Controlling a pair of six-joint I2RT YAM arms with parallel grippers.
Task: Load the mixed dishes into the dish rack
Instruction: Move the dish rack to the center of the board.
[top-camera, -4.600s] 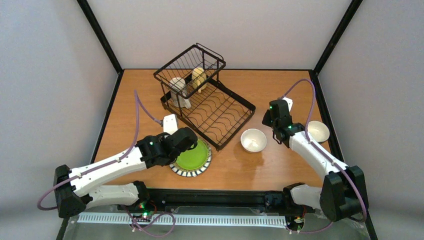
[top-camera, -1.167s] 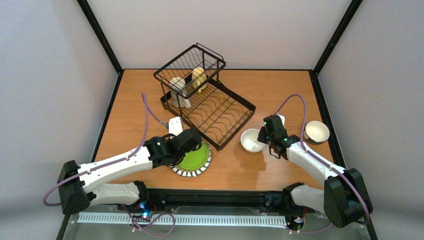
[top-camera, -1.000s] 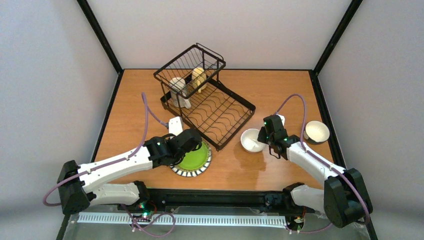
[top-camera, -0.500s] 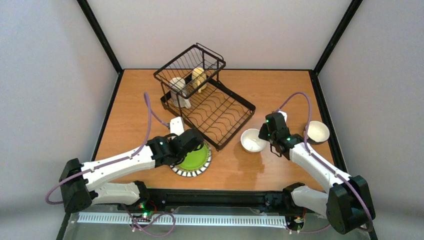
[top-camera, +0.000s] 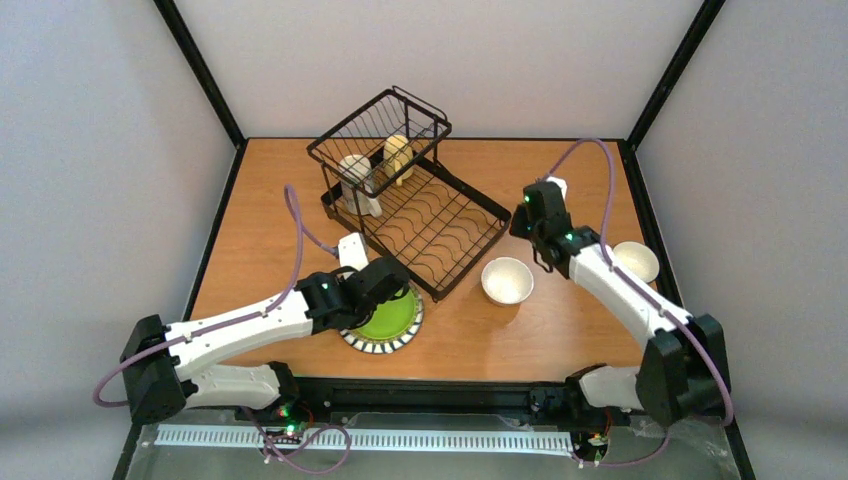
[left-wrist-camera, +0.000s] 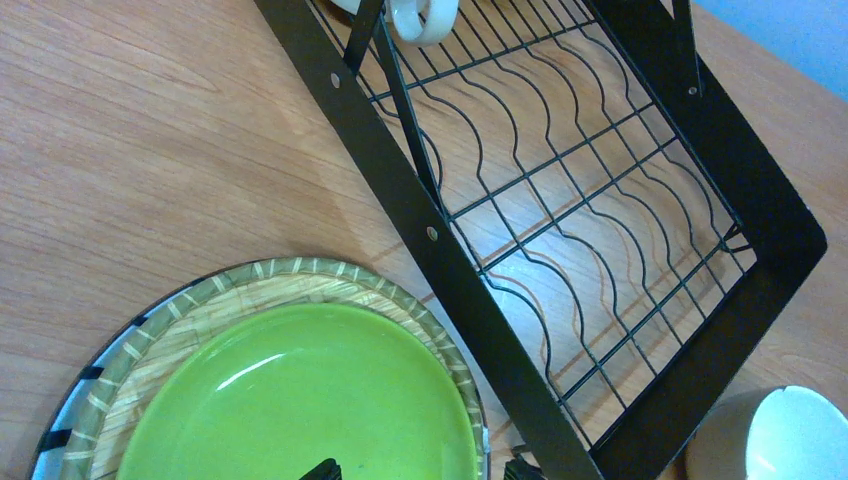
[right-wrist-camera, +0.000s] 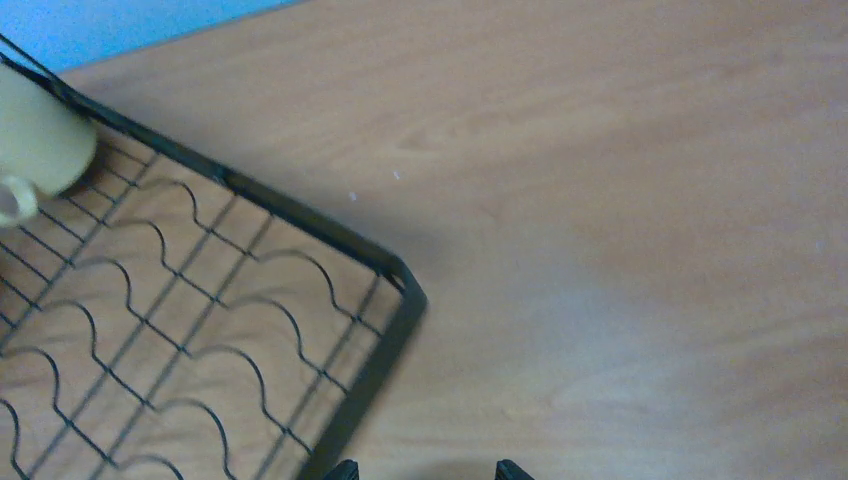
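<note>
From above, the change is in my right claw (top-camera: 524, 222). A moment ago it was low at the rim of the cream-white round bowl (top-camera: 507, 280), in the lower middle of the frame. Now it has risen and hangs right of centre, near the right corner of the black wire dish rack (top-camera: 440, 225). The bowl sits alone on the brown wooden table (top-camera: 480, 335), in the same place as before. I judge that this grasp gave nothing and the bowl is still to be loaded. A second cream-white bowl (top-camera: 637, 262) waits at the right edge. A white mug (top-camera: 355, 182) and a cream mug (top-camera: 398, 155) are already under the raised basket of the rack. My left claw (top-camera: 397, 292) has hardly moved; it stays over the lime-green plate with the black-and-white striped rim (top-camera: 385, 320), lower left of centre.

In the left wrist view, my left fingertips (left-wrist-camera: 325, 468) show at the bottom edge. They are wide apart, with nothing clamped. The plate (left-wrist-camera: 300, 400) fills the lower left, just beside the rack frame (left-wrist-camera: 470, 290).

In the right wrist view, my right fingertips (right-wrist-camera: 510, 468) are also apart and empty. Under them I see only bare table and the rack corner (right-wrist-camera: 385, 330).
</note>
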